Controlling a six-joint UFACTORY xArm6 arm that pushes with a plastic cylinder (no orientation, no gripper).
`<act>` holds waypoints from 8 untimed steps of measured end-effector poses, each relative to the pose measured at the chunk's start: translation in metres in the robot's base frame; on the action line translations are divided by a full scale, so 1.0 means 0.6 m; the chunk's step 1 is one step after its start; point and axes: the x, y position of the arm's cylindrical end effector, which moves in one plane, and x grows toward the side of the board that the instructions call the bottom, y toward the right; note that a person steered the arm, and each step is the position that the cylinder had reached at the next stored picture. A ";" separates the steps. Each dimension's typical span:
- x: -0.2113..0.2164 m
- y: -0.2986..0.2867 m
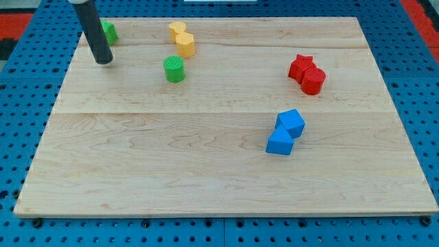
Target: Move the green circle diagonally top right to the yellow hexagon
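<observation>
Eight small blocks sit on a pale wooden board (206,171), which rests on a blue pegboard (425,82) dotted with holes. At the view's top left, the rod's tip (104,62) touches the wood just beside a green block (108,31) partly hidden behind the rod. This arm carries no pincer, only the rod. Right of the tip, well apart, stands the green circle (175,69), just below the yellow hexagon (184,44), which touches another yellow block (178,29). Farther right lie a red star (300,66) touching a red cylinder (313,80), and two touching blue blocks (285,132).
</observation>
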 end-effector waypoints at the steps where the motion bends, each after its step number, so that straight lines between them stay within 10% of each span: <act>1: 0.063 0.112; 8: 0.052 0.280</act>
